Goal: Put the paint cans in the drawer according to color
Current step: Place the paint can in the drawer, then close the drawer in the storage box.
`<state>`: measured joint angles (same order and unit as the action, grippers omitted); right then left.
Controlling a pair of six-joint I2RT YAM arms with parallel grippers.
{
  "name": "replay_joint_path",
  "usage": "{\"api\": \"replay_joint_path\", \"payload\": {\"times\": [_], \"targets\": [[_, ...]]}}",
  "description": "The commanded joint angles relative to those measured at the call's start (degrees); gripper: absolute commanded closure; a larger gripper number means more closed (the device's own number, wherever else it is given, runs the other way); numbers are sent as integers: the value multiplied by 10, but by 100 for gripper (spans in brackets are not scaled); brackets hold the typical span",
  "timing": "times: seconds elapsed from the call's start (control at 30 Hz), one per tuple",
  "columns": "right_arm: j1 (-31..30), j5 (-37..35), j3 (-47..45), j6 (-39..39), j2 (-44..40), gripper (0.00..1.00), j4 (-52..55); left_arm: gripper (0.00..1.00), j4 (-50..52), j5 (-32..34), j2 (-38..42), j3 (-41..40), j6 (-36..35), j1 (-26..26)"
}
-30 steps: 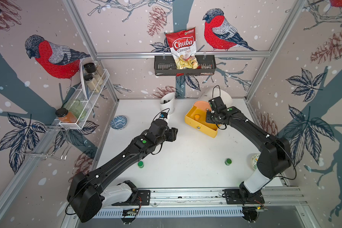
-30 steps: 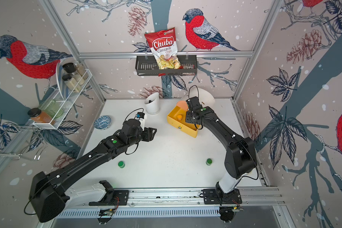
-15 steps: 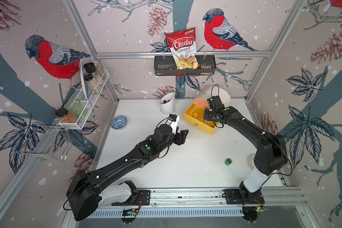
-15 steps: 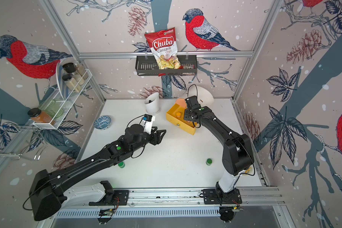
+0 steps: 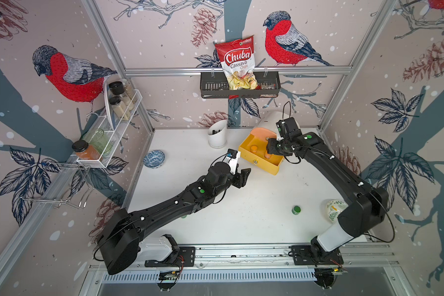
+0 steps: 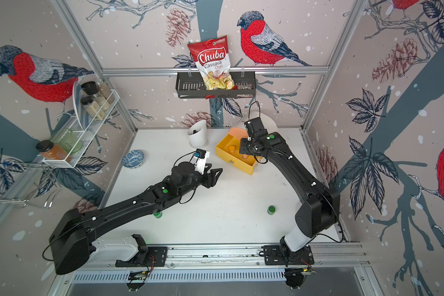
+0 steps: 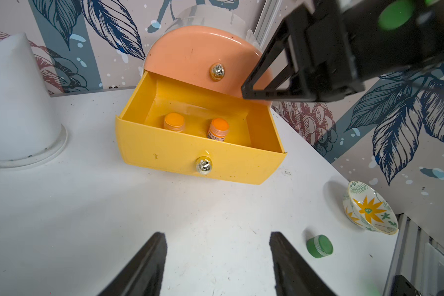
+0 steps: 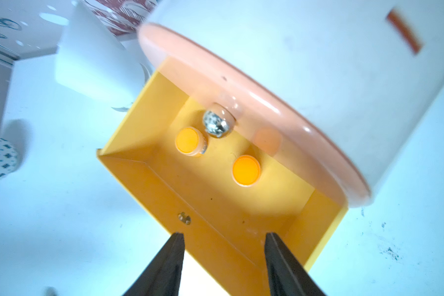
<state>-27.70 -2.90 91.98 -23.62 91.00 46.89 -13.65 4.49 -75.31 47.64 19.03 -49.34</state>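
The drawer chest (image 5: 269, 120) is white, with a peach front (image 7: 190, 56) above a yellow drawer (image 5: 263, 164) that stands pulled out. Two orange paint cans (image 7: 174, 122) (image 7: 219, 127) stand upright inside it, also in the right wrist view (image 8: 189, 141) (image 8: 246, 170). My right gripper (image 8: 223, 238) hangs open just above the yellow drawer (image 8: 215, 205), holding nothing. My left gripper (image 7: 217, 246) is open and empty over the bare table in front of the drawer. One green can (image 5: 296, 210) stands at the front right. Another green can (image 6: 157, 214) peeks out from under my left arm.
A white slant-topped holder cup (image 5: 218, 137) stands left of the drawer. A blue bowl (image 5: 153, 159) sits by the left wall and a floral bowl (image 5: 333, 210) by the right arm's base. A wire rack with jars (image 5: 113, 123) and a black basket (image 5: 208, 87) hang on the walls.
My right gripper has opened over the yellow drawer, and a second orange can now stands inside. My left arm has reached forward and right toward the drawer front.
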Motion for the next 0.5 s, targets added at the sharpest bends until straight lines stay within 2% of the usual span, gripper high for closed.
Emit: {"api": "replay_joint_path", "payload": {"times": [0.0, 0.1, 0.27, 0.47], "targets": [[7, 3, 20, 22, -19, 44, 13, 35, -113, -3, -22, -13, -31, -1], [28, -15, 19, 29, -32, 42, -19, 35, -170, -5, -54, -20, -53, -1], [85, 11, 19, 44, -25, 41, -86, 37, -222, -5, -121, -7, -80, -1], [122, 41, 52, 68, 18, 41, -125, 48, -256, -5, -184, 11, -76, -1]]}}
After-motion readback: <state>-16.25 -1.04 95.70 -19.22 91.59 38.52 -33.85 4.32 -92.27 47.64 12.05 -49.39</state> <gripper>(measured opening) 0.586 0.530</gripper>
